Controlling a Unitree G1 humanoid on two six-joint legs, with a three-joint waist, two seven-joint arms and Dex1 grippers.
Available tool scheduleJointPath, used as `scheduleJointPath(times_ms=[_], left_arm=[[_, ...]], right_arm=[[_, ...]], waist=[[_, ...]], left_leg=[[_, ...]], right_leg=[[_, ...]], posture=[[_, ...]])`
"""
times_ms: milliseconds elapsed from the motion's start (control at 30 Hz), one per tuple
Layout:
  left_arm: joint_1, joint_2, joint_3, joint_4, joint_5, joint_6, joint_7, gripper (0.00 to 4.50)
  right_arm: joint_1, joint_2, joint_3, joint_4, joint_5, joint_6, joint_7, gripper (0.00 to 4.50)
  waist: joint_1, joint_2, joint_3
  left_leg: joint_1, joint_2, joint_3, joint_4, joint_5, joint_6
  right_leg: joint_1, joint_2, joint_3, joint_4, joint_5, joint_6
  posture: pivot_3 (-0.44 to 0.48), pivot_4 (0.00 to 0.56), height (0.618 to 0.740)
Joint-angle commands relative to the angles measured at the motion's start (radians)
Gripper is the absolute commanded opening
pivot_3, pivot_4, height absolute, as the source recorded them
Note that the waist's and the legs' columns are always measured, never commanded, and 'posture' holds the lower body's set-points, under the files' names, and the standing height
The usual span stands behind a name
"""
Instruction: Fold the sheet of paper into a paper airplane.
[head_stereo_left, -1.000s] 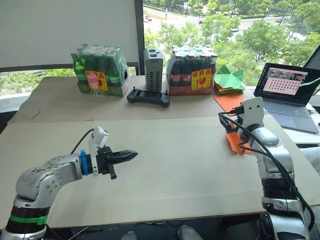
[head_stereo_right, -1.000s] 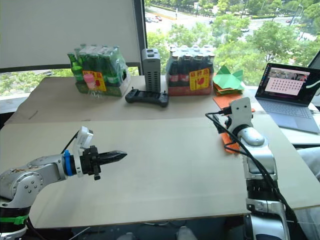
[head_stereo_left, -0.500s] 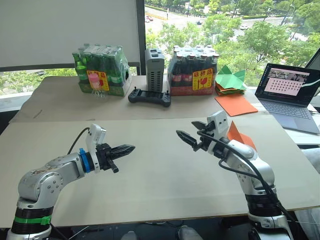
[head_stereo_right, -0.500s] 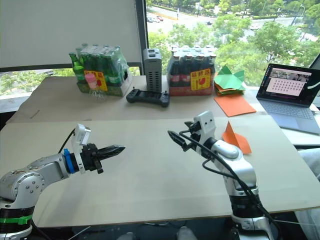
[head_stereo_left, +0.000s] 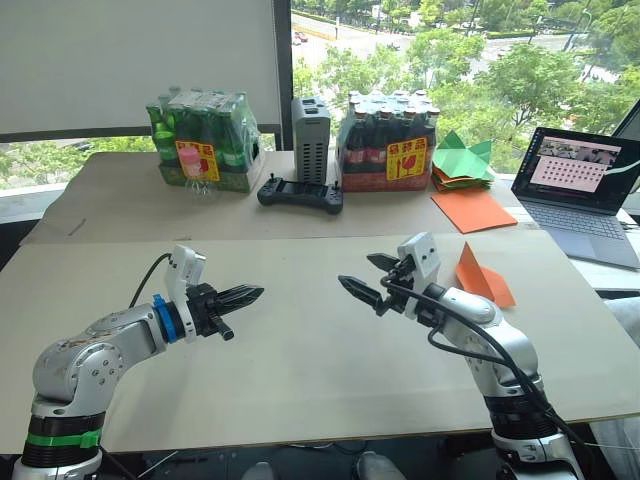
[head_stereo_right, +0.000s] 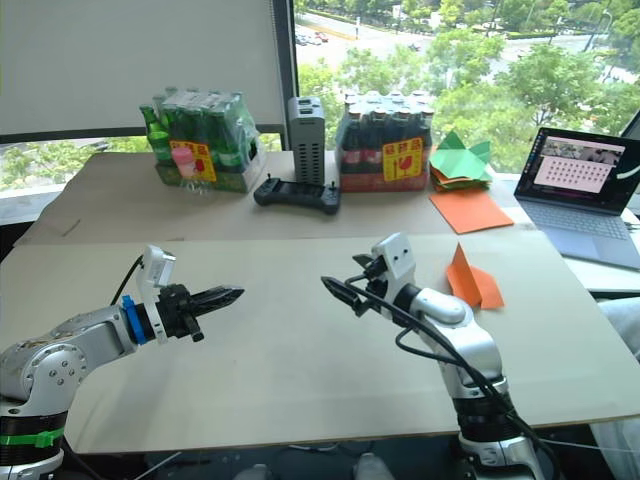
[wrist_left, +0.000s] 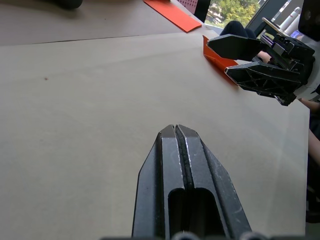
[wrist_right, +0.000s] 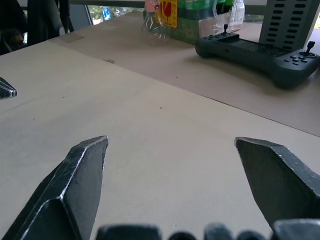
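The sheet of paper is a small orange wedge, the paper airplane (head_stereo_left: 484, 277), lying on the table's right side with one wing raised. My right gripper (head_stereo_left: 356, 271) hovers over the table's middle, to the left of the airplane and apart from it, open and holding nothing. In the right wrist view its fingers (wrist_right: 85, 165) stand wide apart over bare tabletop. My left gripper (head_stereo_left: 256, 293) is shut and empty over the left half of the table, pointing toward the right gripper. The left wrist view shows the airplane (wrist_left: 215, 56) behind the right gripper.
A flat orange sheet (head_stereo_left: 472, 209) and green paper shapes (head_stereo_left: 460, 160) lie at the back right beside a laptop (head_stereo_left: 580, 190). Two bottle packs (head_stereo_left: 203, 142) (head_stereo_left: 388, 145), a grey box (head_stereo_left: 310, 125) and a black controller (head_stereo_left: 300, 193) line the back.
My right arm has swung left from the orange airplane to the table's middle, leaving the airplane on the table. The left gripper has barely moved.
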Motion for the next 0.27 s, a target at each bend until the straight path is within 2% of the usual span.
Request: scheduleJointPath(times_ms=[33, 267], left_arm=[[0.008, 0.003, 0.035, -0.039, -0.021, -0.010, 0.003, 0.00], [0.027, -0.001, 0.032, -0.046, -0.013, -0.012, 0.007, 0.00]], right_arm=[[-0.012, -0.004, 0.002, -0.043, 0.014, -0.013, 0.009, 4.46], [-0.018, -0.011, 0.012, -0.039, 0.010, -0.015, 0.020, 4.46]], waist=[[0.000, 0.000, 0.000], [0.002, 0.000, 0.000]], left_leg=[[0.000, 0.000, 0.000, 0.000, 0.000, 0.000], [0.000, 0.000, 0.000, 0.000, 0.000, 0.000]], right_leg=[[0.000, 0.000, 0.000, 0.000, 0.000, 0.000], [0.000, 0.000, 0.000, 0.000, 0.000, 0.000]], posture=[[0.000, 0.150, 0.740], [0.000, 0.150, 0.740]])
